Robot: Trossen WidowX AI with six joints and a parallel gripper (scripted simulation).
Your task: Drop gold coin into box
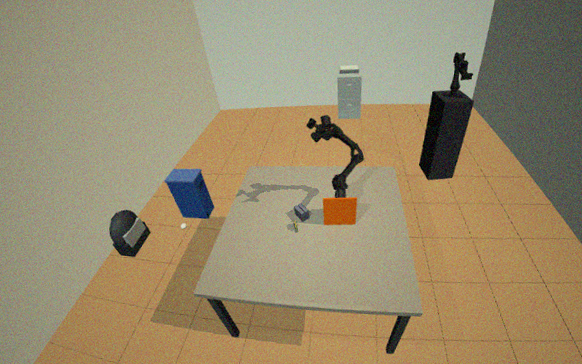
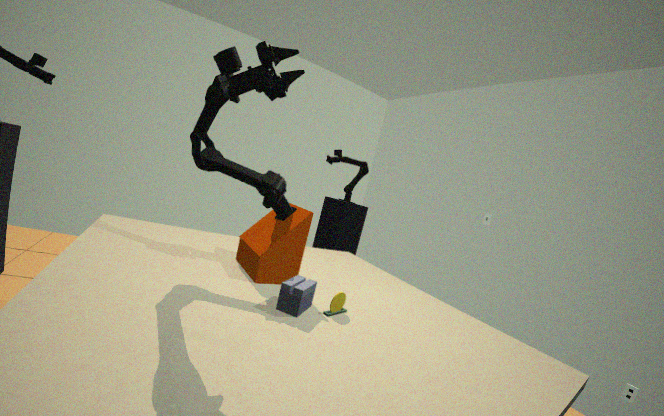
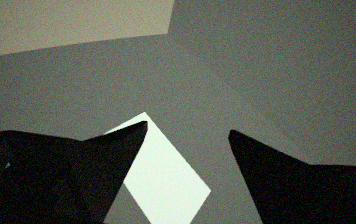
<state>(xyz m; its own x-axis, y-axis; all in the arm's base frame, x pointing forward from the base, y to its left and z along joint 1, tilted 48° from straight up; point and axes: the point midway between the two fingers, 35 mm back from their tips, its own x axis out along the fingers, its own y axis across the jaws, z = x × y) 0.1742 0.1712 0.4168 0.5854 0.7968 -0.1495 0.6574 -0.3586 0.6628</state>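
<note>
The gold coin point(image 1: 296, 226) point(image 2: 338, 302) stands on its edge in the dark-green holder point(image 2: 329, 313). The closed grey box point(image 1: 301, 212) point(image 2: 295, 298) stands beside it on the table, nearer the arm's base; the narrow slot shows in its lid in the exterior view. My gripper point(image 2: 301, 62) point(image 3: 188, 129) is open and empty, raised high above the table and well away from the coin and the box. The wrist view shows both fingertips apart, with only ceiling, wall and a bright panel beyond them. In the top view the fingers are too small and dark to make out well.
The arm stands on an orange block point(image 1: 340, 211) point(image 2: 277, 250) close behind the box. The table point(image 1: 311, 271) point(image 2: 425, 350) bears the arm's shadow. A blue block point(image 1: 191, 195), a dark pedestal point(image 1: 444, 137) with another arm, and a drawer cabinet point(image 1: 349, 96) stand off the table.
</note>
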